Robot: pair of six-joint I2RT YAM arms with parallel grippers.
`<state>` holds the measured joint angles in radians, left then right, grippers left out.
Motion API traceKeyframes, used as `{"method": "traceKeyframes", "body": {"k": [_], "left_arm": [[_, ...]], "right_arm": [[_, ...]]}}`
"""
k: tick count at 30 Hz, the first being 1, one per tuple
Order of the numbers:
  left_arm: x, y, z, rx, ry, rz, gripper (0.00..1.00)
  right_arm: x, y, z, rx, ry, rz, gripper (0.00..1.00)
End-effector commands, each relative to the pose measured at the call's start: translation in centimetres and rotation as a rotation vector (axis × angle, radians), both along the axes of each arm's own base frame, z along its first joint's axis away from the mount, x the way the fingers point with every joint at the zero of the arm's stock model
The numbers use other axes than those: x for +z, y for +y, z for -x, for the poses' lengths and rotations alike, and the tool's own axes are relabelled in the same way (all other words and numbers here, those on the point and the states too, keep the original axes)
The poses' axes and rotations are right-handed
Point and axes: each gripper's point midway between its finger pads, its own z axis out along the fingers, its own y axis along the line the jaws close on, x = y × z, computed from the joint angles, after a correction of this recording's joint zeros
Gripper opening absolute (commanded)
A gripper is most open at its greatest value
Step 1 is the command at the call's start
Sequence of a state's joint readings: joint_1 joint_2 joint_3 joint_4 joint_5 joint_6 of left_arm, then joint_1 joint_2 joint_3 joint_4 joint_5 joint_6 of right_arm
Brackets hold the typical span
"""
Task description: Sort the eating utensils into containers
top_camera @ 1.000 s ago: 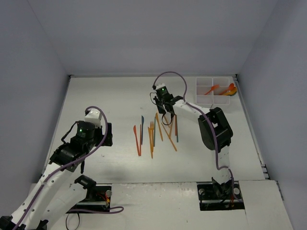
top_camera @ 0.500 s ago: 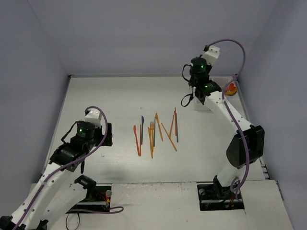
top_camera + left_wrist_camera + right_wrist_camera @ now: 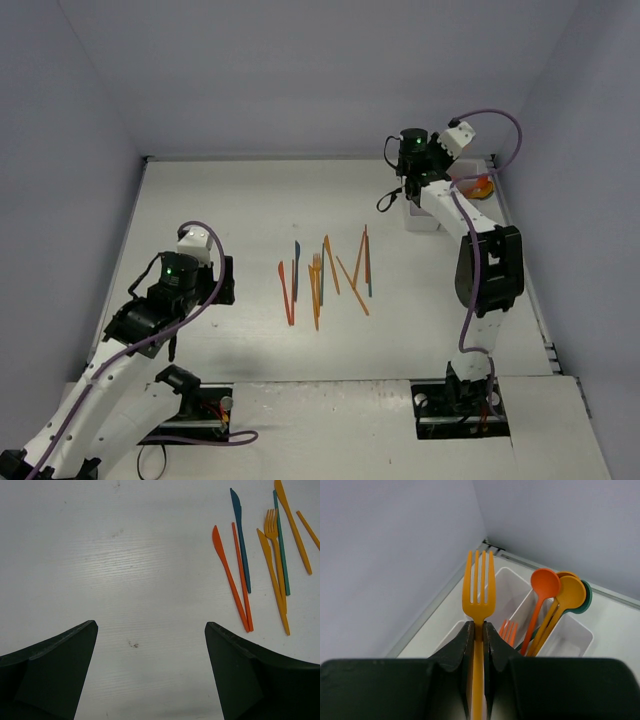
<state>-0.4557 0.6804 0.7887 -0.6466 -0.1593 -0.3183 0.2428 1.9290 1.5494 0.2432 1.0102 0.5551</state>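
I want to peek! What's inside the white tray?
Spoons, orange, yellow and teal, lean in one compartment of the white tray, and an orange fork pokes from another. The right claw and its yellow fork cover the nearer compartments.

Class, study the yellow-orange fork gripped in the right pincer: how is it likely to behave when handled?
The fork is probably stiff: it stands straight up from the right pincer with no droop. It looks thin, so it is likely light for its length. Its smooth plastic handle, pinched only near one end, may slip or pivot in the grip.
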Motion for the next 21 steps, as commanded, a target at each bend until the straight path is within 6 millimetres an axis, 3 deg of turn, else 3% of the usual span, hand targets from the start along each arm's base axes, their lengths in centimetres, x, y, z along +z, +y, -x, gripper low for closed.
{"method": "traceKeyframes", "body": {"k": [1,11,17,21], "left_arm": [[1.0,-0.1,-1.1,0.016,-0.043,0.007,0.87],[0.4,-0.5,-1.3,0.003,-0.017,0.007,0.87],[0.3,-0.6,-1.3,-0.005,-0.013,0.008,0.87],[0.3,-0.7,-1.3,-0.01,-0.012,0.01,0.87]], "right_arm": [[3.1,-2.8,-0.7,-0.168,-0.167,-0.016,0.0],[-1.5,-2.8,-2.7,-0.202,-0.139,-0.014,0.01],[-3.2,-1.6,-3.0,-0.179,-0.129,-0.026,0.12],[-2.6,-0.2,-2.2,-0.148,-0.141,-0.039,0.26]]}}
